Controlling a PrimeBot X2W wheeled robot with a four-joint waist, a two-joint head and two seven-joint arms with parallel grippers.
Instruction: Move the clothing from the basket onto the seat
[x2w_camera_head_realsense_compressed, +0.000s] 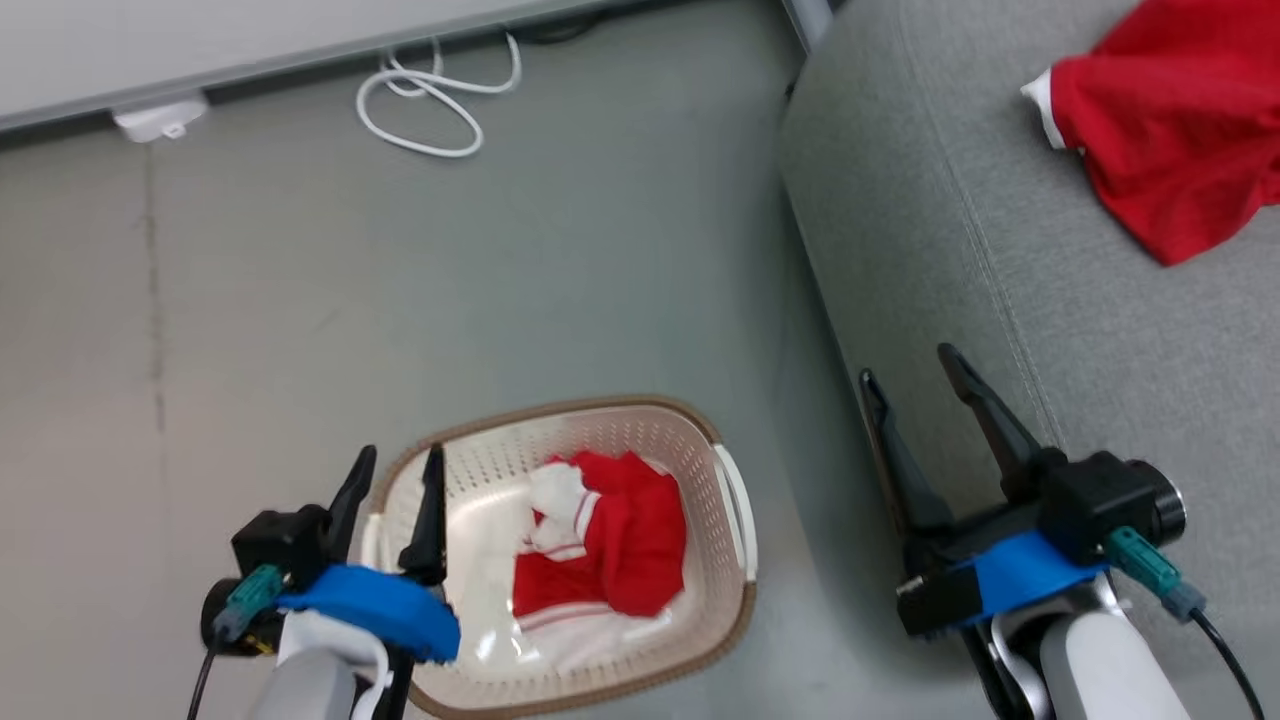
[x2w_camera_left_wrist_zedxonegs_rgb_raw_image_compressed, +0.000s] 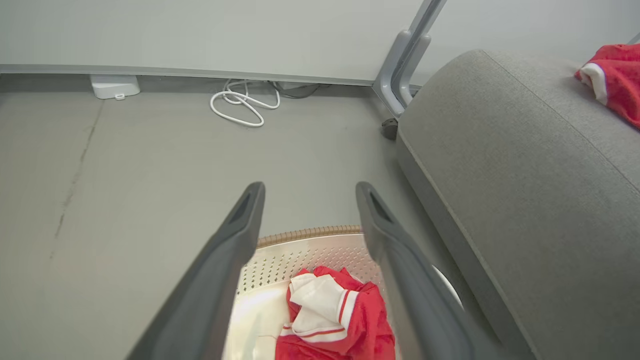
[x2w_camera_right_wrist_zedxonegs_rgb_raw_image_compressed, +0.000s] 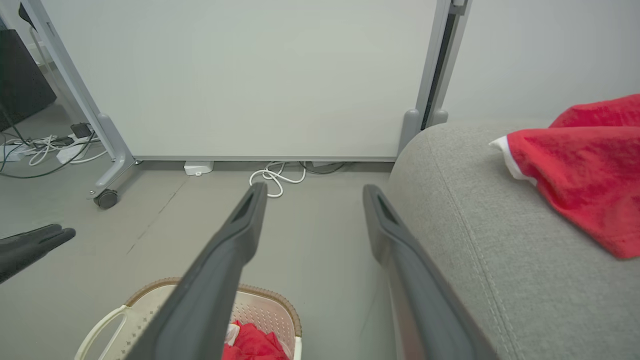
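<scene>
Have left gripper (x2w_camera_head_realsense_compressed: 400, 452) wide open, empty, over left rim of basket (x2w_camera_head_realsense_compressed: 640, 408). See one red garment (x2w_camera_head_realsense_compressed: 630, 540) bunched inside basket, right half. Have right gripper (x2w_camera_head_realsense_compressed: 906, 365) wide open, empty, at left edge of sofa (x2w_camera_head_realsense_compressed: 1000, 300). See second garment (x2w_camera_head_realsense_compressed: 1180, 130) on sofa, well right of that edge.

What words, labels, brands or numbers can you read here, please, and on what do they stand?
None can be read.
The basket, the sofa, the red garment in the basket and the red garment on the sofa show no print.
Any marking on the white box by the wall is too small to tell.
</scene>
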